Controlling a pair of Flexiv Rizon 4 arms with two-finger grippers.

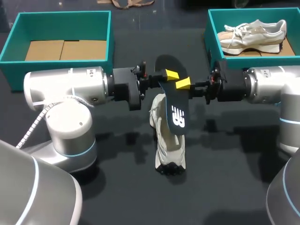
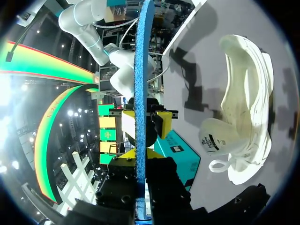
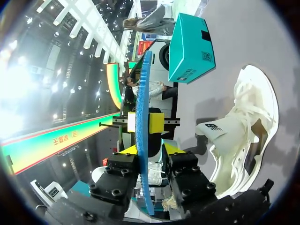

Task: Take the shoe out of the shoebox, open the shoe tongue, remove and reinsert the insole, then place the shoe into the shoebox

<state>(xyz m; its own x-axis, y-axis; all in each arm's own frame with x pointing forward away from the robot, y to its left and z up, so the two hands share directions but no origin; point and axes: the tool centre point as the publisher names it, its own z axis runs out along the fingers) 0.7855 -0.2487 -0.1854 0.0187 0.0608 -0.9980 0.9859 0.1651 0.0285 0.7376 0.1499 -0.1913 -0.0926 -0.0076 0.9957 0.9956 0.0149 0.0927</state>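
Looking at where things stand, the insole [image 1: 174,101] is out of the shoe [image 1: 168,140] and hanging in the air right over it, toe end up towards the far side and heel end dangling just above the shoe's opening. The left gripper [image 1: 168,78] comes in from the left and pinches it near the top. The right gripper [image 1: 185,85] meets it from the right, and as far as I can tell it's clamped on the same bit of insole. From the left wrist the insole [image 2: 139,70] is edge-on, blue underside showing, sandwiched between the fingers, and the right wrist shows the same thing [image 3: 143,93]. The shoe lies on the table [image 1: 117,197] mid-scene, tongue flopped open [image 2: 248,108]. The empty shoebox [image 1: 61,15] sits far left and another box [image 1: 211,28] with a second shoe [image 1: 253,33] far right. So I reckon this is the reinsert step. To do it cleanly, I'd let one gripper take the insole alone and free the other to pin the shoe and keep the tongue back. Then I'd feed the toe end in first at a shallow angle, blue side down, so it doesn't fold or snag on the laces
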